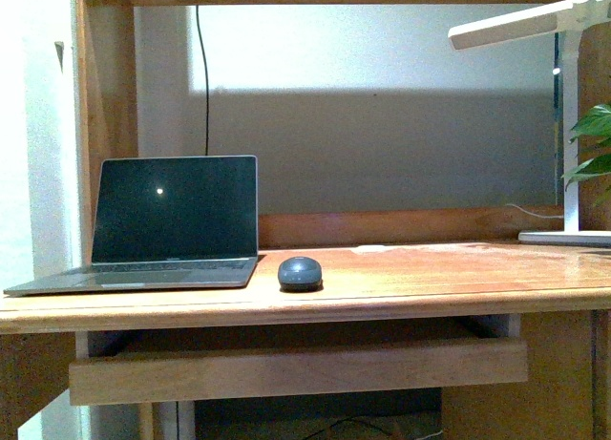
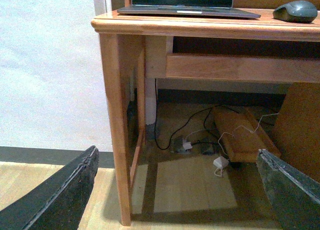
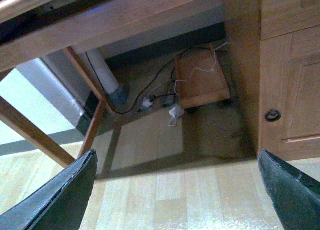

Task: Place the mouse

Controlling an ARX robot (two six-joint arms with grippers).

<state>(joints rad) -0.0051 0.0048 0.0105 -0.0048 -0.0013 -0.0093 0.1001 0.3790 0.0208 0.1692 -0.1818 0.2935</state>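
Note:
The dark grey domed mouse (image 1: 300,273) rests on the wooden desk (image 1: 420,280), just right of the open laptop (image 1: 172,225). In the left wrist view the mouse (image 2: 295,11) shows on the desktop near the laptop's front edge (image 2: 187,11). Neither arm appears in the front view. My left gripper (image 2: 177,190) hangs open low in front of the desk, nothing between its fingers (image 2: 60,195). My right gripper (image 3: 175,195) is open too, down near the wooden floor below the desk, empty.
A white desk lamp (image 1: 563,39) and a green plant (image 1: 592,144) stand at the desk's right end. A pull-out tray (image 1: 296,368) sits under the desktop. Cables and a wooden board (image 2: 240,132) lie on the floor beneath. A cabinet door with a knob (image 3: 272,115) is beside the right gripper.

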